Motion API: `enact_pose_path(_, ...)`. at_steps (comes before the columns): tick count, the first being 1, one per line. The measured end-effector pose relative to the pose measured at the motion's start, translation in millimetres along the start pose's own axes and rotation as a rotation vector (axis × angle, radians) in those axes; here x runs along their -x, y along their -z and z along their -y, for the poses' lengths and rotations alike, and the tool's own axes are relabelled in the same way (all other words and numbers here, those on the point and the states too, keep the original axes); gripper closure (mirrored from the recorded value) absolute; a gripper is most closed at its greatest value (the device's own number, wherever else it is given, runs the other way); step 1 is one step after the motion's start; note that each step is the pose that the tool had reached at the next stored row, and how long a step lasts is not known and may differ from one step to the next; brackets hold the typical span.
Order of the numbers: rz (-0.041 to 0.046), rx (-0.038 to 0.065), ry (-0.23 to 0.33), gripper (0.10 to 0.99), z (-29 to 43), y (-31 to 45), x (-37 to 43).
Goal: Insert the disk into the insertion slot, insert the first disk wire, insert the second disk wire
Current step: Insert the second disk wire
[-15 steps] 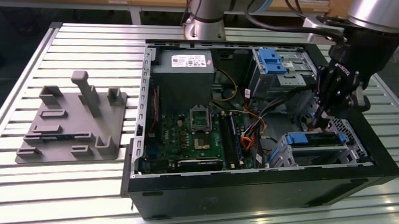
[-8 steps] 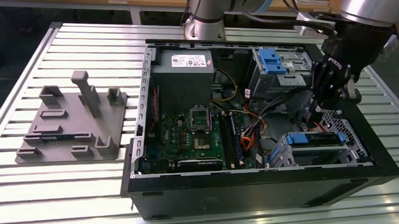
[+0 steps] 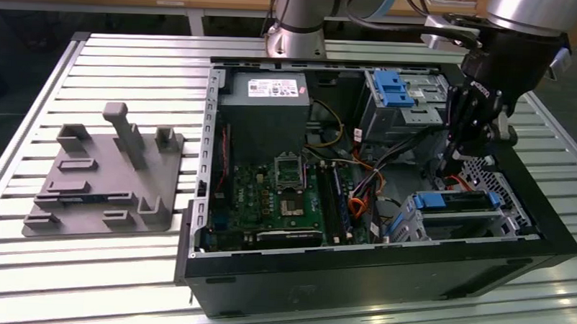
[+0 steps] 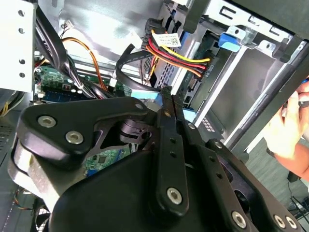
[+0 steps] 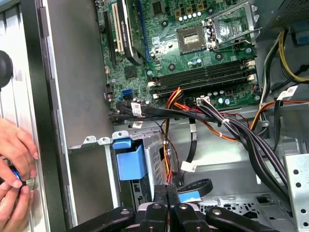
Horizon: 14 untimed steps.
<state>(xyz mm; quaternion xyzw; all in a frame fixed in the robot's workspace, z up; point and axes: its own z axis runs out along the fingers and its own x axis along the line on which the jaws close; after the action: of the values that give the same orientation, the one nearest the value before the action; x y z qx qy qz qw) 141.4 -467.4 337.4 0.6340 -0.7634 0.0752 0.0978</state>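
Inspector: Your bench (image 3: 103, 263) is a slatted aluminium top. On it lies an open black computer case (image 3: 362, 272), and toward the exterior view's left a grey moulded fixture (image 3: 105, 184) sits close beside the case.

Operator: Where is the disk?

Inspector: The disk (image 3: 455, 204), in its blue carrier, lies inside the insertion slot (image 3: 503, 191), at the case corner on the exterior view's right. The carrier's blue tab (image 5: 129, 159) shows against the cage wall in the first wrist view.

Operator: And the tool?

Inspector: Your tool (image 3: 449, 165) hangs inside the case just above that cage. In the first wrist view the fingertips (image 5: 161, 191) stand pressed together, with a thin bundle of coloured wires (image 5: 167, 166) running down to them. You appear to have that wire pinched; I cannot see the connector itself.

Operator: Anything else?

Inspector: The second wrist view shows a red, yellow and black power cable (image 4: 178, 58) plugged in at the drive cage. A person's hands (image 5: 14, 179) rest at the case's outer wall.
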Motion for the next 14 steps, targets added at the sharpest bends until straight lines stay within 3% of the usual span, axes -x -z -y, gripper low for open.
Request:
enact_pose_path(3,0.0,0.0,0.0,0.929,0.0,0.0,0.1)
enact_pose_path(8,-0.0001,0.0,0.003,0.749,-0.1,0.0,0.1)
enact_pose_path(11,-0.0004,-0.001,0.009,0.749,-0.1,1.0,-0.1)
enact_pose_path(14,0.0048,-0.002,0.031,0.749,0.1,3.7,-0.7)
